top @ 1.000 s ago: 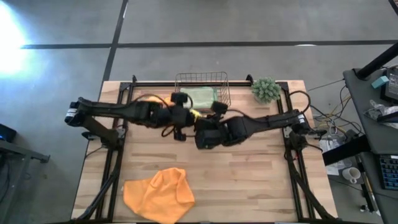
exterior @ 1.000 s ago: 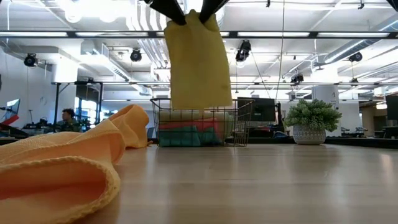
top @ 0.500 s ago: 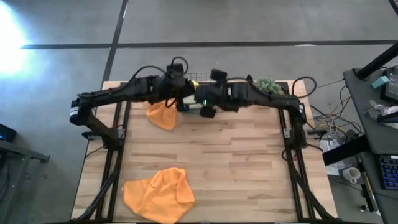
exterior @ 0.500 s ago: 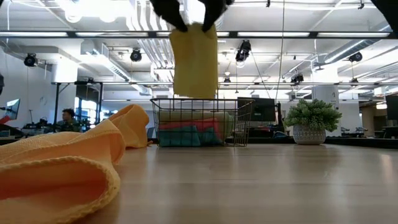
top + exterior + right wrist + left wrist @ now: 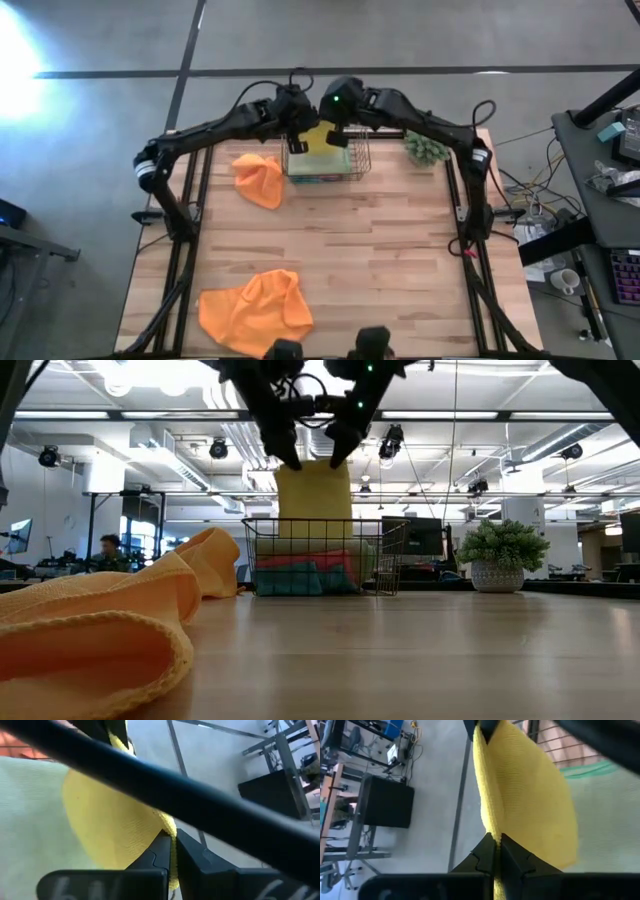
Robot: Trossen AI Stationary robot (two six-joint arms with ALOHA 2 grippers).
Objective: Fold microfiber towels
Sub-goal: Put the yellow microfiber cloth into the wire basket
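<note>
Left end effector (image 5: 296, 137) clamped on one top corner of the folded yellow towel (image 5: 313, 487), fingers pinched tight on the hem in the left wrist view. Right end effector (image 5: 338, 134) clamped on the other top corner, same pinch in the right wrist view. Both sit just above the wire basket (image 5: 358, 160), close together, with the towel hanging between them as a narrow panel. In the low view its bottom edge has dropped below the basket rim.

Step in hand, as I read it: stowing the folded yellow towel in the basket. The folding itself looks done for this one. Already inside the basket: a stack showing olive green (image 5: 325, 157) on top from above, pink (image 5: 300, 561) and teal (image 5: 300, 580) layers from the side.

Next move calls for: both arms descending together, keeping the corners level so the fold doesn't open, until the towel lies on the stack, then both end effectors releasing and lifting straight up clear of the wire rim. Main risk is the towel catching the rim or unfolding on release.

Remaining work: two orange towels unfolded on the counter (image 5: 400, 260). One crumpled orange towel (image 5: 260, 178) just beside the basket on the left arm's side, one larger orange towel (image 5: 253, 310) well away from the basket at the counter's near edge. Small potted plant (image 5: 427, 146) on the basket's other side, not in play.
</note>
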